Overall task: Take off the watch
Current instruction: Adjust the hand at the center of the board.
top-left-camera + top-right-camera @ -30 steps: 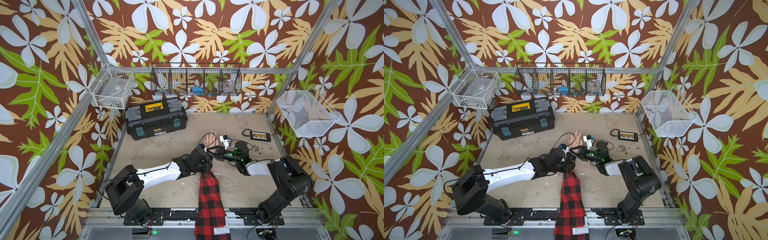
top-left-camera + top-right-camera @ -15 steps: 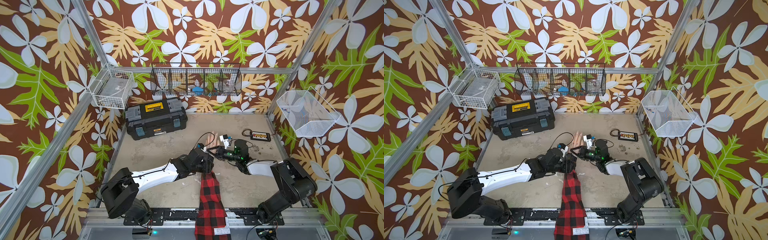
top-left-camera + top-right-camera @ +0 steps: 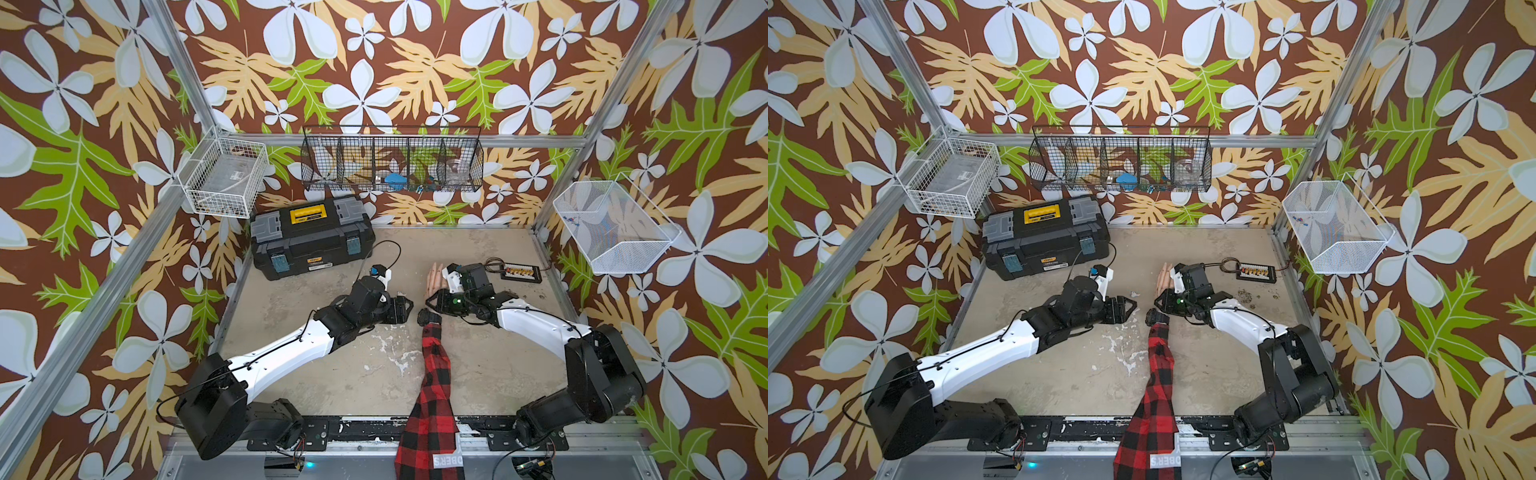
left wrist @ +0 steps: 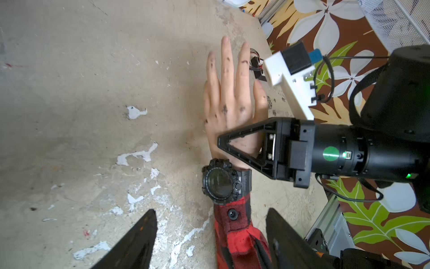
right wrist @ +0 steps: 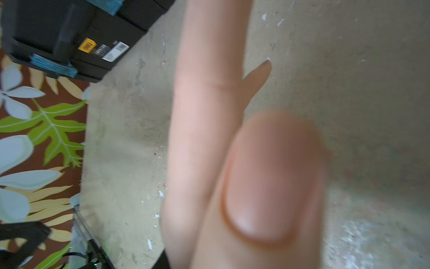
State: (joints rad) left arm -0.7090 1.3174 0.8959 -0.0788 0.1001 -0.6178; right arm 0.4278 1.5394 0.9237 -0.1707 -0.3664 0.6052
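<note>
Directly ahead of left end effector (image 4: 209, 210) sits watch (image 4: 220, 182)

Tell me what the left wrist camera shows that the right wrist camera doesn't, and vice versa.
Left wrist only: the watch on the wrist, between the hand and the red plaid cuff. It also shows the right gripper reaching across the back of the hand, though whether it grips anything is unclear. The left gripper has its fingers spread, holding nothing.
Right wrist only: the black toolbox and a blurred close-up of a nail.
Both: the hand and the bare table.
</note>
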